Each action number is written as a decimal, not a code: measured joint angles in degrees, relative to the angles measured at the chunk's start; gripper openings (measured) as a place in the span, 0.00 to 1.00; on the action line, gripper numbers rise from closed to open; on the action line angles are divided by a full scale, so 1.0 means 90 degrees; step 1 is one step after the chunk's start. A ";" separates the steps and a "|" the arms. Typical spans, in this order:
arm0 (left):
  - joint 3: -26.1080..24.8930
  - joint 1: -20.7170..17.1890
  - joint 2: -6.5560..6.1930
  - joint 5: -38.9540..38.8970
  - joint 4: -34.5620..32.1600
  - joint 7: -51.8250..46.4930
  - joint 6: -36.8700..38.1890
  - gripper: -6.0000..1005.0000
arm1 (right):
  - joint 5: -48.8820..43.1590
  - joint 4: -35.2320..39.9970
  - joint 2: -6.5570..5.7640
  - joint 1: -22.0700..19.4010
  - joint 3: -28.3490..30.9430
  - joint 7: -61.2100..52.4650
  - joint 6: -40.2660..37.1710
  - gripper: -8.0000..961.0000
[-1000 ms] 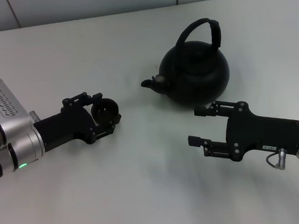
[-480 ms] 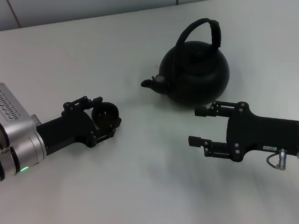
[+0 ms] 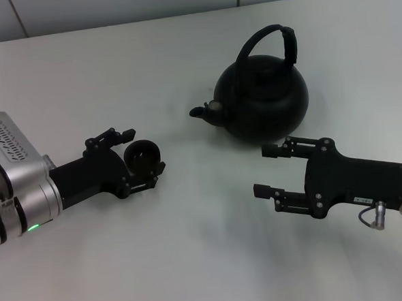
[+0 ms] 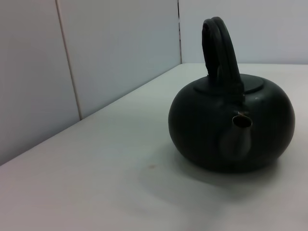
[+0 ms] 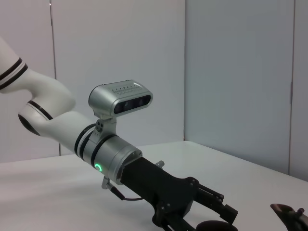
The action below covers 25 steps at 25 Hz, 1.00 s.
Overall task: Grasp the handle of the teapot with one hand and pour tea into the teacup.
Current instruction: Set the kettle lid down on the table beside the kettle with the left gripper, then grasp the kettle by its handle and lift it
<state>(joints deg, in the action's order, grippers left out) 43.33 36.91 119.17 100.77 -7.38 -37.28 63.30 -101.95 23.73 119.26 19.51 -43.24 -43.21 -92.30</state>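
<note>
The matte-black teapot (image 3: 263, 99) stands on the white table, its spout (image 3: 202, 112) pointing toward my left side and its arched handle (image 3: 281, 40) upright. It also fills the left wrist view (image 4: 231, 130), spout (image 4: 240, 122) toward the camera. My left gripper (image 3: 137, 159) is low over the table, left of the spout, opening around the small dark teacup (image 3: 141, 154). My right gripper (image 3: 268, 168) is open and empty, just in front of the teapot's near side, clear of the handle.
The white table (image 3: 194, 260) stretches around both arms, with grey wall panels (image 3: 110, 6) along its far edge. In the right wrist view my left arm (image 5: 120, 163) reaches in from the left.
My left gripper and the teacup have sunk slightly toward the table and the cup now sits more upright. The teapot and the right arm have not moved.
</note>
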 joint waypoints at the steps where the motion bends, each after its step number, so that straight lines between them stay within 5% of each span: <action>1: 0.0000 0.0000 0.0000 0.0000 0.0000 -0.0002 0.0006 0.81 | 0.0000 0.0000 0.0000 0.0000 0.0000 0.0002 0.0000 0.69; 6: -0.0036 -0.0009 0.0000 -0.0013 -0.0021 -0.0011 0.0162 0.86 | 0.0000 -0.0007 0.0000 0.0008 -0.0008 0.0008 0.0000 0.69; 10: -0.0241 -0.0296 -0.0056 -0.0121 -0.0373 -0.0026 0.1330 0.86 | 0.0000 -0.0009 0.0000 0.0018 -0.0011 0.0008 -0.0001 0.69; 18: -0.0432 -0.1712 -0.0159 -0.0240 -0.2010 -0.0786 0.3364 0.86 | 0.0000 -0.0010 0.0000 0.0046 -0.0002 0.0008 0.0002 0.69; 20: -0.0713 -0.2315 -0.0422 -0.0261 -0.2218 -0.0819 0.3926 0.86 | 0.0002 -0.0010 0.0000 0.0077 -0.0002 0.0007 0.0002 0.69; 25: -0.0991 -0.2554 -0.0655 -0.0261 -0.2084 -0.0822 0.4285 0.86 | 0.0005 -0.0010 -0.0006 0.0086 -0.0001 0.0007 0.0002 0.69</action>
<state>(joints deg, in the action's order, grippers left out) 34.41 13.93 113.28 98.42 -26.13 -44.68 101.87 -101.90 23.64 119.21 20.28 -43.25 -43.15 -92.28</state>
